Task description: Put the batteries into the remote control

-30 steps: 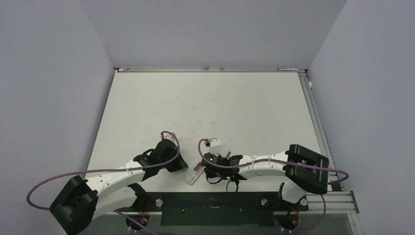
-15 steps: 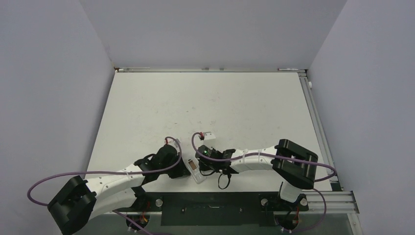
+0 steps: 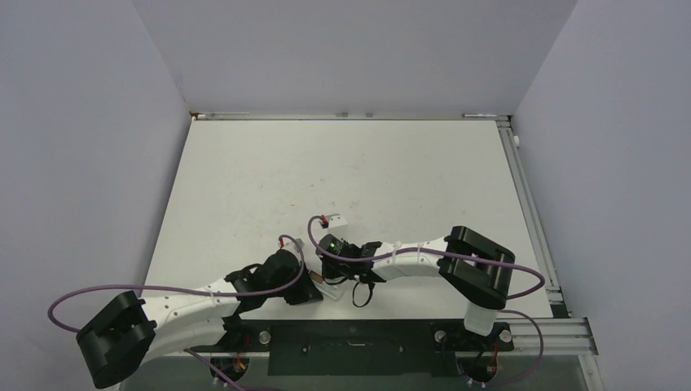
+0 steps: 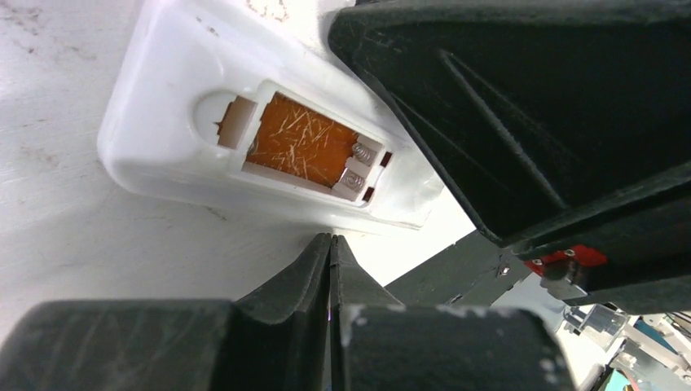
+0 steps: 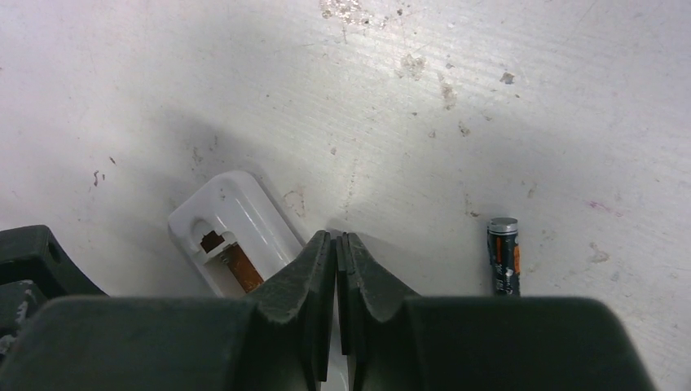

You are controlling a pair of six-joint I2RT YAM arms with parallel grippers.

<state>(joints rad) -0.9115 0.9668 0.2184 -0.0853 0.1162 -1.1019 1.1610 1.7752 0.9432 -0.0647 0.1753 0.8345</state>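
No lettering is legible anywhere (the battery [image 5: 503,259] has an orange-marked wrap, too blurred).

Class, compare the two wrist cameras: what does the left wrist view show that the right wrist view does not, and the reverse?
Only the left wrist view shows the whole recessed battery bay of the slim white plastic remote control. It has an orange floor and metal spring contacts, and no battery inside.

Only the right wrist view shows one small dark cylindrical battery with a silver end. It lies on the white table, apart from the remote.

Both views show the remote lying bay-up. Each also shows its own gripper shut: the left gripper and the right gripper.
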